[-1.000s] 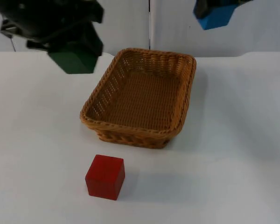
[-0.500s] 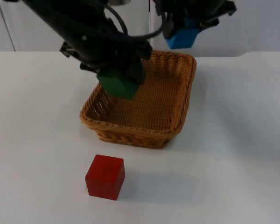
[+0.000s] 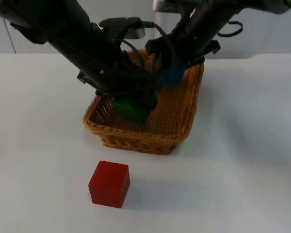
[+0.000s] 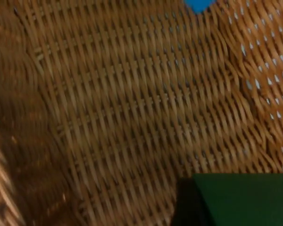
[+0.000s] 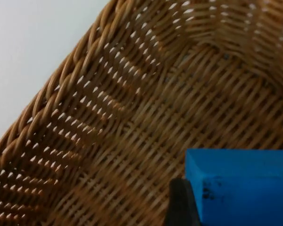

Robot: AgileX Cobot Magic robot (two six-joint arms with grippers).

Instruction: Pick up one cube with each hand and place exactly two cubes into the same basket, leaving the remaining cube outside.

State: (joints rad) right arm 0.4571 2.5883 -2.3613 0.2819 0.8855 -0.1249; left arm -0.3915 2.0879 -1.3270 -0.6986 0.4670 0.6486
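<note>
Inside the brown woven wicker basket (image 3: pixel 184 127), the left pincer (image 3: pixel 136 104) grips the green cube (image 3: pixel 130 109) and the right pincer (image 3: pixel 170 73) grips the blue cube (image 3: pixel 174 76), while the red cube (image 3: pixel 109 184) sits on the white tabletop (image 3: pixel 233 170) just in front.

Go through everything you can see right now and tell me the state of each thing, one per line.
Left gripper: inside the basket, shut on the green cube.
Right gripper: inside the basket, shut on the blue cube.
Green cube: held low over the basket floor.
Blue cube: held near the far wall.
Basket: upright on the table.
Red cube: on the table, outside, in front of the basket.
</note>
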